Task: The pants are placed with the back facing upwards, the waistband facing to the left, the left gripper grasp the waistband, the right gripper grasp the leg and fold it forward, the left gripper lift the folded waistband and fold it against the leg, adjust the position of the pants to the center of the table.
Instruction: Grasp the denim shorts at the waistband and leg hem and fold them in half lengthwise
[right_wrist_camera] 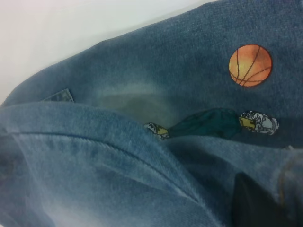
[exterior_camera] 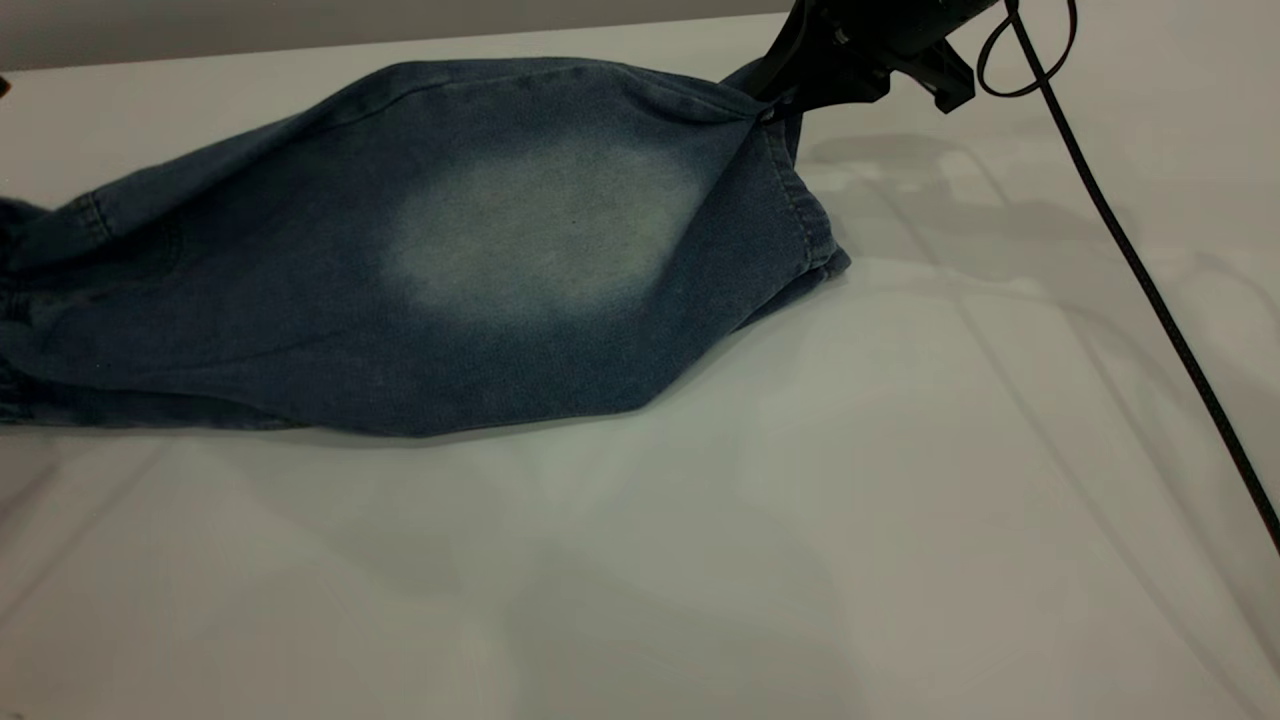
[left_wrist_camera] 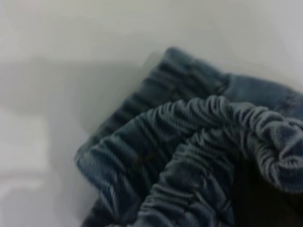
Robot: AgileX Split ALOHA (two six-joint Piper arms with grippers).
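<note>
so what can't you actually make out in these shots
- Left gripper: in no view; the exterior view cuts off the blue denim pants at its left edge.
- Right gripper: its jaws are buried in the leg hem, the arm cropped by the top edge.
- Elastic ruched waistband: left wrist view blurred, no grip visible.

A plain white desk (exterior_camera: 900, 500) carries a pair of blue denim pants (exterior_camera: 450, 270), which lie across its far left part and run off the exterior view's left edge. A pale faded patch marks the cloth. The gathered elastic waistband (left_wrist_camera: 189, 142) rests bunched on the desk.
</note>
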